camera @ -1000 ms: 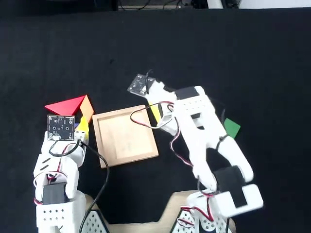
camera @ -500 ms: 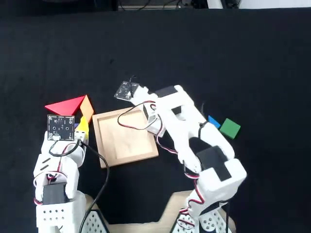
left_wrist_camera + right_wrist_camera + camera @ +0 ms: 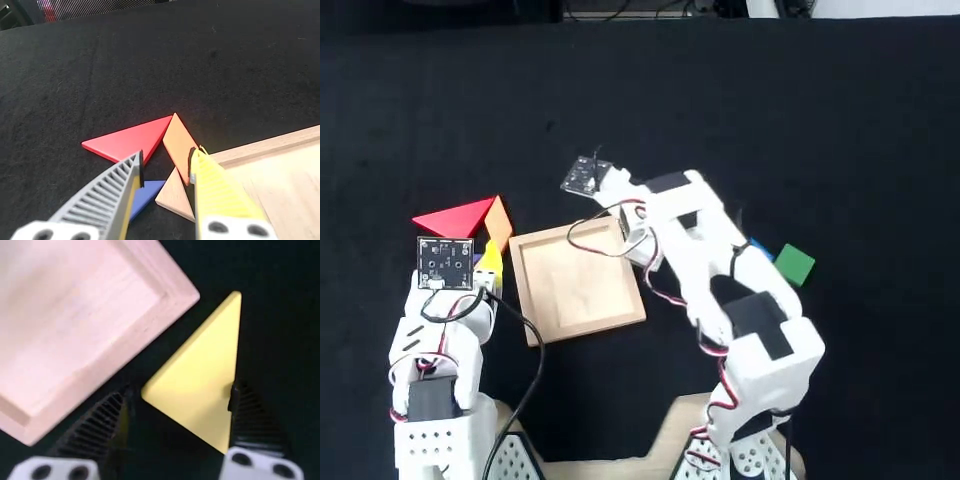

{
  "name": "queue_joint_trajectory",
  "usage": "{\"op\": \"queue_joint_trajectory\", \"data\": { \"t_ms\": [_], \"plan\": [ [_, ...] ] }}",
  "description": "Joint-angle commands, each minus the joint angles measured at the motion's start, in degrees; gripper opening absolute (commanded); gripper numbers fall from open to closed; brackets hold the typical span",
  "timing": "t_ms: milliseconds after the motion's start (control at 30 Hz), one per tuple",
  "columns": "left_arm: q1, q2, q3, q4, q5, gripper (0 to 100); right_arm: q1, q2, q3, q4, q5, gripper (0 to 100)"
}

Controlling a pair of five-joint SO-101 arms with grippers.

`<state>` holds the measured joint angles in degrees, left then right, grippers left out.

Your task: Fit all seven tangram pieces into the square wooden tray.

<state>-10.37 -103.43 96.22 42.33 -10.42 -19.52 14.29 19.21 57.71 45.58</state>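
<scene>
Against one second ago, the right arm (image 3: 692, 232) is seen swung across toward the tray (image 3: 529, 300), its elbow drawn in over the table. Its wrist board (image 3: 585, 175) is shifted only slightly from the half-second mark. A blue piece (image 3: 760, 248), covered by the arm a second ago, is now exposed just beside the green square (image 3: 794, 265). The left arm (image 3: 435, 350) is unchanged.

The yellow triangle (image 3: 200, 375) is found flat on the cloth just outside a corner of the tray, apart from the rim by a narrow dark gap. It is straddled by the right pincer (image 3: 177, 395), which is spread wide. One black finger is set at the triangle's long edge, the other is off it, nearer the tray wall. Nothing is gripped.

The left pincer (image 3: 165, 162) is held partly spread above the cluster at the tray's far side from the right arm. A red triangle (image 3: 130, 140) and an orange parallelogram (image 3: 177, 142) are noted side by side, touching at a corner. A wood-coloured triangle (image 3: 175, 197) and a second blue piece (image 3: 145, 192) lie below the fingers. No piece is seen inside the tray.

The table is covered in black cloth (image 3: 800, 120). Cables (image 3: 620, 12) and a pale strip are recorded along the far edge.
</scene>
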Motion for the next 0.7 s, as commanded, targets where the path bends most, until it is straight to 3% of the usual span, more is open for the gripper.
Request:
{"op": "queue_joint_trajectory", "data": {
  "t_ms": [0,433,667],
  "plan": [
    [0.66,-0.09,1.1,0.35,-0.18,17,1.76,-0.13,-0.66,-0.35,5.01,28.6],
    [0.66,-0.09,1.1,0.35,-0.18,17,0.88,-6.55,-0.57,2.37,5.63,23.0],
    [0.66,-0.09,1.1,0.35,-0.18,17,-0.7,-12.7,4.18,4.13,5.63,27.4]
  ]
}}
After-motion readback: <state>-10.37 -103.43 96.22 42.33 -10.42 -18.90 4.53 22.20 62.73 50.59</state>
